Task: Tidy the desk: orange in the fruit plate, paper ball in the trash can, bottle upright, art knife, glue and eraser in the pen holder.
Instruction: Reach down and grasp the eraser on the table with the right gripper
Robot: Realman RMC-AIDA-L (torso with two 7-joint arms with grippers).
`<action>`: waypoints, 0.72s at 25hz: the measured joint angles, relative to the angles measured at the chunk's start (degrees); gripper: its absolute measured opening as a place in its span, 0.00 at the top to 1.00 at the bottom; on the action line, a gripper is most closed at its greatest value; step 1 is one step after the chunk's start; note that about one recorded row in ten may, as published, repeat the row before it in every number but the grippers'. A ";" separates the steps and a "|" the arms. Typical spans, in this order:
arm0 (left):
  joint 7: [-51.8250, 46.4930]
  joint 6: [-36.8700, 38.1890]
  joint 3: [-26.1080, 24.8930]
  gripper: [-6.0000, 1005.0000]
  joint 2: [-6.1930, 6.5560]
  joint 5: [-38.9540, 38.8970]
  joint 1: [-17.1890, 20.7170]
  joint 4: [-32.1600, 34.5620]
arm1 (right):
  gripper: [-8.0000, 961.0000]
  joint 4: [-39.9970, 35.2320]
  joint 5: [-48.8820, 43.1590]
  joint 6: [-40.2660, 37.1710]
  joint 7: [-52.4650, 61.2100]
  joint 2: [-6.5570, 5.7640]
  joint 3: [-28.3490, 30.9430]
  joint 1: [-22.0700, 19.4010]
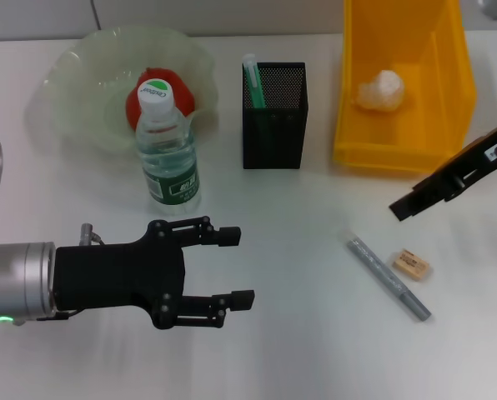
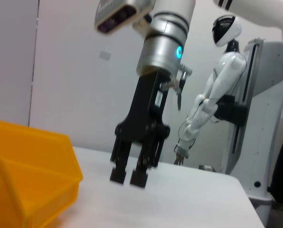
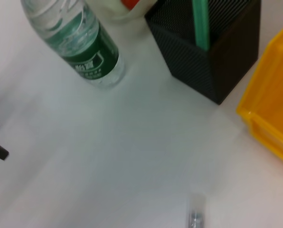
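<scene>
The orange (image 1: 140, 104) lies in the pale green fruit plate (image 1: 82, 75). The water bottle (image 1: 169, 154) stands upright in front of the plate; it also shows in the right wrist view (image 3: 80, 42). The black pen holder (image 1: 273, 125) holds a green stick (image 1: 253, 83). The paper ball (image 1: 382, 90) lies in the yellow trash bin (image 1: 449, 92). The grey art knife (image 1: 388, 279) and the eraser (image 1: 411, 264) lie on the table. My left gripper (image 1: 238, 267) is open and empty, below the bottle. My right gripper (image 1: 401, 208) hovers part open above and to the right of the knife.
The white table ends at a far edge behind the plate and bin. In the left wrist view the right gripper (image 2: 127, 177) hangs over the table beside the bin (image 2: 32, 175). A white humanoid robot (image 2: 217, 95) stands beyond the table.
</scene>
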 joint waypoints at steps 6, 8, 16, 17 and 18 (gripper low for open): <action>-0.33 1.61 0.00 0.20 0.09 -1.29 -0.66 -1.45 | 0.42 3.40 -2.85 3.30 0.81 0.13 -6.01 0.14; 0.01 1.68 0.00 0.20 0.15 -1.31 -0.84 -1.92 | 0.42 4.24 -3.61 4.78 1.29 0.18 -7.94 0.07; 1.36 1.62 0.00 0.20 0.11 -1.29 -0.55 -1.92 | 0.42 4.49 -4.09 5.66 1.92 0.25 -11.40 -0.29; 1.59 1.58 0.00 0.20 0.11 -1.31 -0.52 -1.92 | 0.42 4.47 -4.51 5.52 2.29 0.25 -11.70 -0.30; 1.69 1.51 0.00 0.20 0.11 -1.32 -0.52 -1.92 | 0.42 4.45 -5.15 5.49 2.78 0.25 -12.04 -0.31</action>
